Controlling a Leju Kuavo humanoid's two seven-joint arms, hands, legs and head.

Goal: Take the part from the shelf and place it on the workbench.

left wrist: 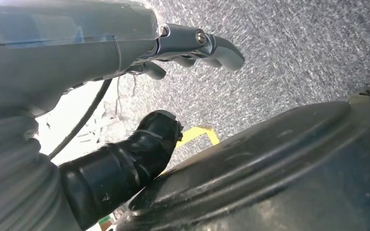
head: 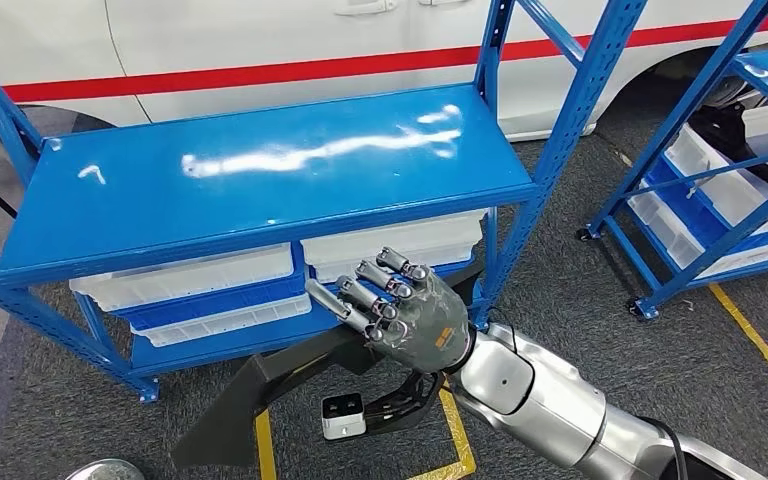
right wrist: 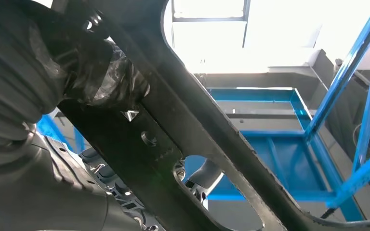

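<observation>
While the black part (head: 260, 395) hangs below the front edge of the blue shelf (head: 260, 170), its long axis slanting down toward the floor, the right hand (head: 410, 315) grips it near its middle, fingers (head: 360, 300) apparently curled around it.

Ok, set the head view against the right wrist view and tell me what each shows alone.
Head view alone: the glossy blue shelf top, white plastic bins beneath it, a white car body with a red stripe, and yellow floor tape. Right wrist view alone: the holes and cutouts in the part. Both: the right hand holding the large black flat part, and blue shelf framing.
</observation>
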